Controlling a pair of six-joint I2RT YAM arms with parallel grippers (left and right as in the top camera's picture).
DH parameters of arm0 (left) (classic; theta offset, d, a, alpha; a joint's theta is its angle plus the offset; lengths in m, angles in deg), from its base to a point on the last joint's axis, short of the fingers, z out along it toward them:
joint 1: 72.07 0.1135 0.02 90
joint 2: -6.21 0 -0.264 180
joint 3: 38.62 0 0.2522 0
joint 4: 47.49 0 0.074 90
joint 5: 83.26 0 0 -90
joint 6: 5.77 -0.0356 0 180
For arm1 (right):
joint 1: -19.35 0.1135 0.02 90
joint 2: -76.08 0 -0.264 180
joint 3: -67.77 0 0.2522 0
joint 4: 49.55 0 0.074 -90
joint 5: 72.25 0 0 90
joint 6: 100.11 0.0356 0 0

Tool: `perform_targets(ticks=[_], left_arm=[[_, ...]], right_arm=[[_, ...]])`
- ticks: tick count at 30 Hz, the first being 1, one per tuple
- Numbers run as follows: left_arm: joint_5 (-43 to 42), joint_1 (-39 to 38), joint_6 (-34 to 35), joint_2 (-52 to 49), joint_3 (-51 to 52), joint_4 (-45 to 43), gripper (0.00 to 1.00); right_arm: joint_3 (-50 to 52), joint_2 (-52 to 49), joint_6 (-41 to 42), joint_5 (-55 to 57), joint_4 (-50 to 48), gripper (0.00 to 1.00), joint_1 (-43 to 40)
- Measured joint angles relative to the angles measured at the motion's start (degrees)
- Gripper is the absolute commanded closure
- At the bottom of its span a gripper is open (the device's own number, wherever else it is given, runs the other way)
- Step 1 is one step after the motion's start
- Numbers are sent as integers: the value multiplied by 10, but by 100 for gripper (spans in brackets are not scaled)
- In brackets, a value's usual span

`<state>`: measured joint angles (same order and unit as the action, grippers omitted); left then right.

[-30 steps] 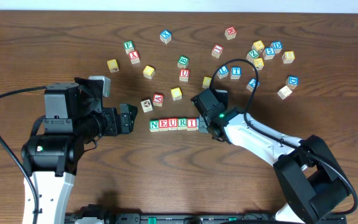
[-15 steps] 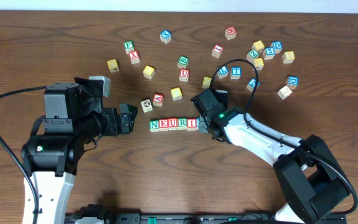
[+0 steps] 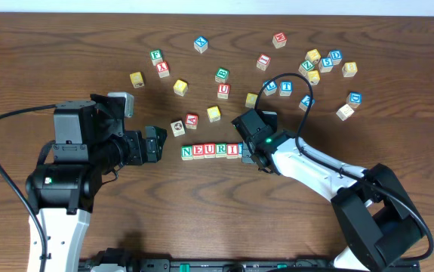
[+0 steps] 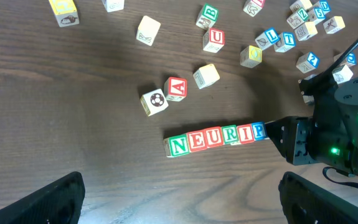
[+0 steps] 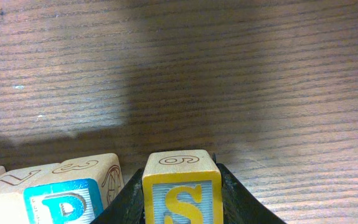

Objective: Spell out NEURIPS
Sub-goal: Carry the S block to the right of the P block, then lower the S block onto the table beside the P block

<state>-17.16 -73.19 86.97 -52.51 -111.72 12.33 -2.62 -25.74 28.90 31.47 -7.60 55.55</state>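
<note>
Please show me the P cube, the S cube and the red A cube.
P cube (image 5: 60,202): right wrist view, on its blue letter face.
S cube (image 5: 182,202): right wrist view, on its yellow-framed front face.
red A cube (image 4: 176,88): left wrist view, on its top face.

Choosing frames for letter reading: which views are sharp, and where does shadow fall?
Overhead: even light, row of cubes small but legible. Left wrist: row crisp, bottom corners blurred dark. Right wrist: S cube sharp, broad shadow across the table.

Letter cubes (image 4: 216,138) spell NEURIP in a touching row, yellow-faced S cube (image 5: 182,193) upright just beside.
</note>
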Motion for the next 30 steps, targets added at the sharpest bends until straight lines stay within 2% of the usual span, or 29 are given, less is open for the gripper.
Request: perform_targets(ticks=[2,4,6,30], left_arm=[[0,0,0,0,0,0,2],[0,0,0,0,0,0,2],[0,0,0,0,0,0,2],[0,0,0,0,0,0,2]], right_arm=[[0,0,0,0,-1,71,0],[0,0,1,0,-2,62,0],[0,0,-2,0,-2,61,0],[0,0,-11,24,-50,59,-19]])
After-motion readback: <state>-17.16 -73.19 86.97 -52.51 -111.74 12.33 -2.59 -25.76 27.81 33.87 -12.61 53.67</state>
